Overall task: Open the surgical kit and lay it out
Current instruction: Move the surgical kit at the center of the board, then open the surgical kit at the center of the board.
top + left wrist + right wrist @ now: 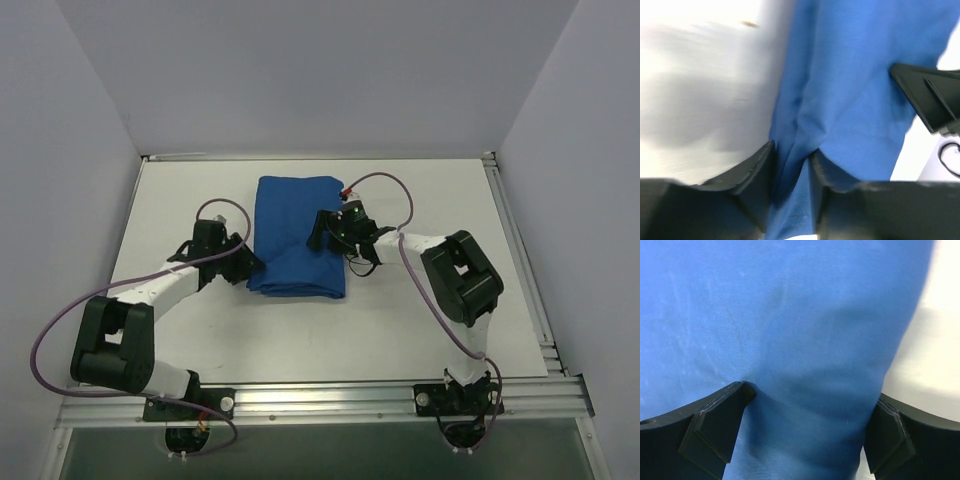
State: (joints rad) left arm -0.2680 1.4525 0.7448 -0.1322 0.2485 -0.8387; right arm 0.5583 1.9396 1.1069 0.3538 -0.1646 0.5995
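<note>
Folded royal-blue cloth bundle (297, 235) is seen whole only from the top, wrapped shut mid white table (180, 190). Up close: edge fold pinched in left gripper (792, 156), right gripper (812, 396) spread wide over it.

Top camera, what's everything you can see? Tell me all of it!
cloth bundle: one, royal blue, folded up, middle of the table
table: one, white, under everything
walls: three, pale grey, around the table
cables: two, purple, looping along the arms
left arm: one, white and black, reaching in from the bundle's left
right arm: one, white and black, reaching in from the bundle's right
left end effector: one, black, pinching a cloth fold
right end effector: one, black, open over the cloth
</note>
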